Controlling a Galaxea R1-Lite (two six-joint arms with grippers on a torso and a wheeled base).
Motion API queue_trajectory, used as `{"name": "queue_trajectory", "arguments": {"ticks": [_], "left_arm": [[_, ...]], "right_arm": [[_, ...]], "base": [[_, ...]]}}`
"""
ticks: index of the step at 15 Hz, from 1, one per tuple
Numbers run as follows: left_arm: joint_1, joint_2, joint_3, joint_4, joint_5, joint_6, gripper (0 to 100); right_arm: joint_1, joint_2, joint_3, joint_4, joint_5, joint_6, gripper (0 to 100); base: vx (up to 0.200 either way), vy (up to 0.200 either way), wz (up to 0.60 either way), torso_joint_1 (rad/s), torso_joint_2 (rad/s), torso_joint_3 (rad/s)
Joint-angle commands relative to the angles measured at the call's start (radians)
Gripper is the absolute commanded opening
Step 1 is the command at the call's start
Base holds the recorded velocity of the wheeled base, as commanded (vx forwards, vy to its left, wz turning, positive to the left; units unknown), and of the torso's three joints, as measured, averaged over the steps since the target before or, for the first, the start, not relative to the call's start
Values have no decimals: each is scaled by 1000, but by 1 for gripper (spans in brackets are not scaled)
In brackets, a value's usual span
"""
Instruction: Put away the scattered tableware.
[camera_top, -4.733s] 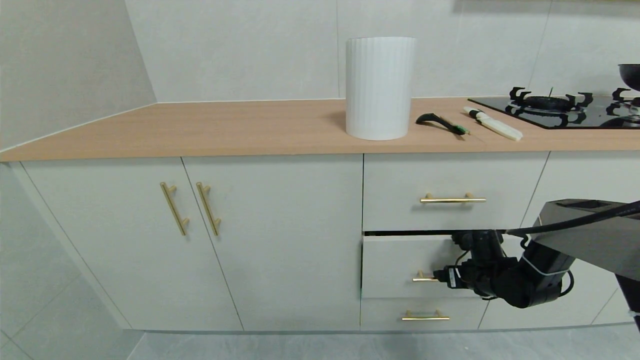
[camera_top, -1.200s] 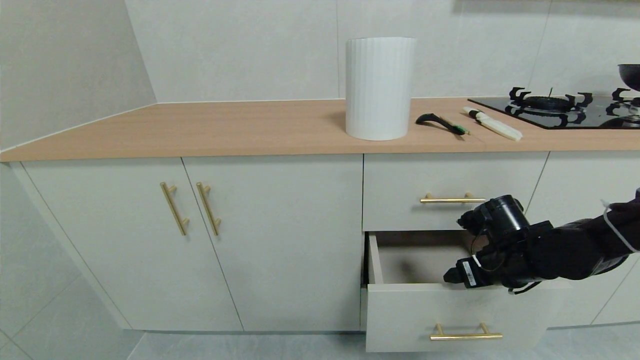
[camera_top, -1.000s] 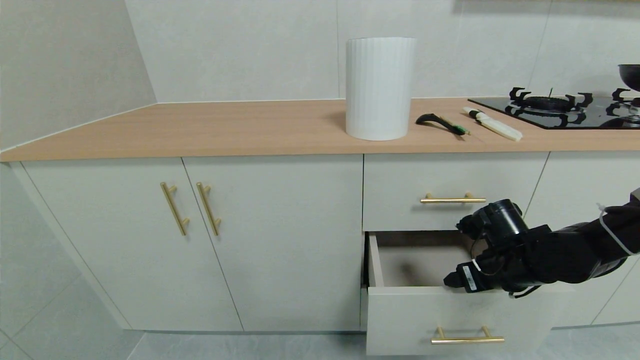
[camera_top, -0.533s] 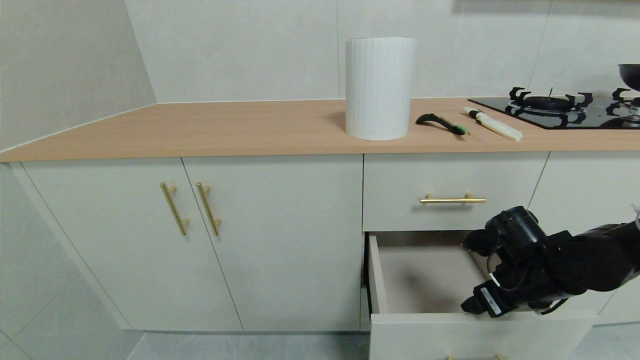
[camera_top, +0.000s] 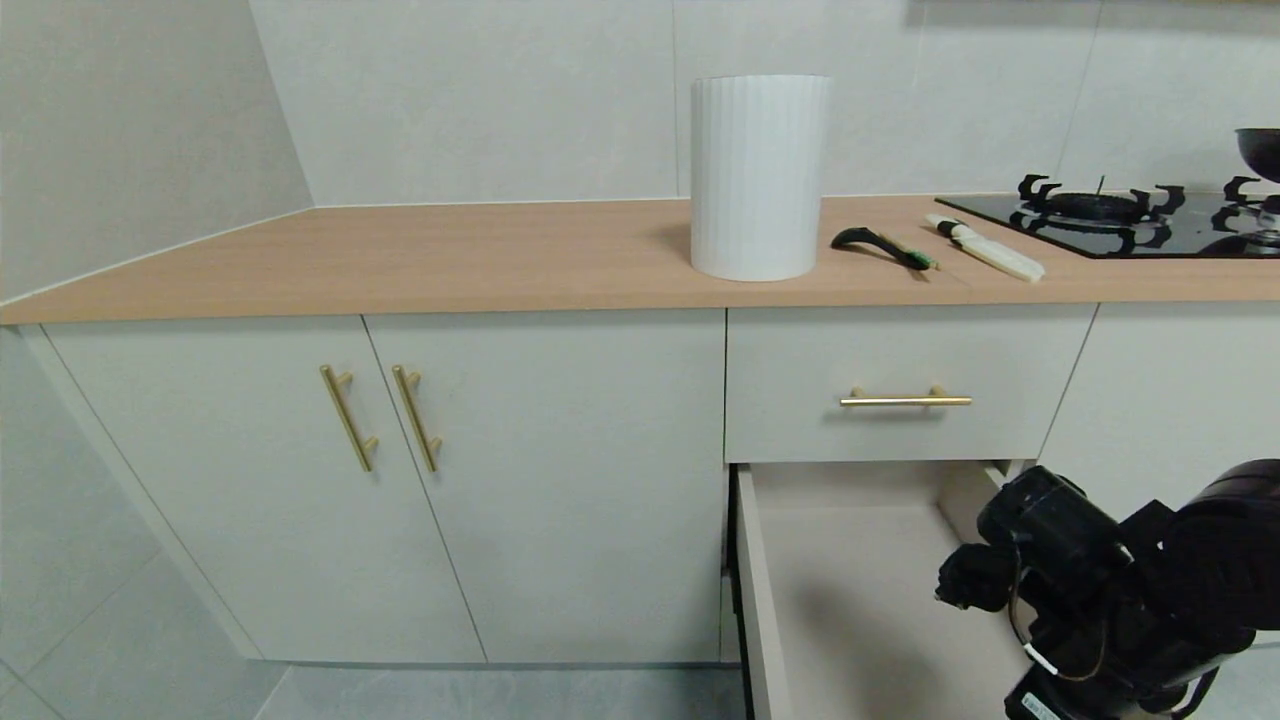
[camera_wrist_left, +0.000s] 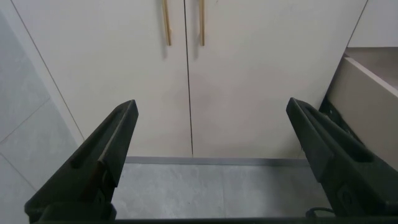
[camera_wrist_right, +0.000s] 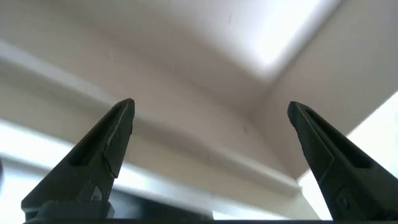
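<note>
Two utensils lie on the wooden counter (camera_top: 450, 255): a black-handled one with a green tip (camera_top: 885, 246) and a long white one (camera_top: 988, 248) to its right. Below them the middle drawer (camera_top: 860, 590) stands pulled far out, its pale inside bare. My right arm's wrist (camera_top: 1050, 560) hangs over the drawer's right part. My right gripper (camera_wrist_right: 208, 149) is open, facing an inner corner of the drawer (camera_wrist_right: 261, 87), nothing between its fingers (camera_wrist_right: 102, 155). My left gripper (camera_wrist_left: 211, 155) is open low in front of the cabinet doors (camera_wrist_left: 186, 62).
A tall white ribbed cylinder (camera_top: 757, 175) stands on the counter left of the utensils. A black gas hob (camera_top: 1130, 215) is at the far right. The top drawer (camera_top: 905, 380) is closed. The open drawer's side (camera_wrist_left: 367, 93) juts out beside the double doors with gold handles (camera_top: 380, 415).
The middle drawer has slid much farther out toward me. My right arm has drawn back with it, toward the lower right corner of my view.
</note>
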Motion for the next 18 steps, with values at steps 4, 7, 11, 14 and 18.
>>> {"name": "queue_trajectory", "arguments": {"ticks": [4, 7, 11, 14, 18], "left_arm": [[0, 0, 0, 0, 1, -1, 100], [0, 0, 0, 0, 1, -1, 100], [0, 0, 0, 0, 1, -1, 100], [0, 0, 0, 0, 1, -1, 100], [0, 0, 0, 0, 1, -1, 100]], "right_arm": [[12, -17, -55, -19, 1, 60, 100], [12, -42, -143, -88, 5, 284, 100], [-11, -106, -143, -191, -3, 312, 100], [-49, -161, -144, -200, -3, 303, 100], [-49, -171, -144, -200, -3, 303, 100]], "base": [[0, 0, 0, 0, 0, 0], [0, 0, 0, 0, 0, 0], [0, 0, 0, 0, 0, 0], [0, 0, 0, 0, 0, 0], [0, 0, 0, 8, -47, -41]]}}
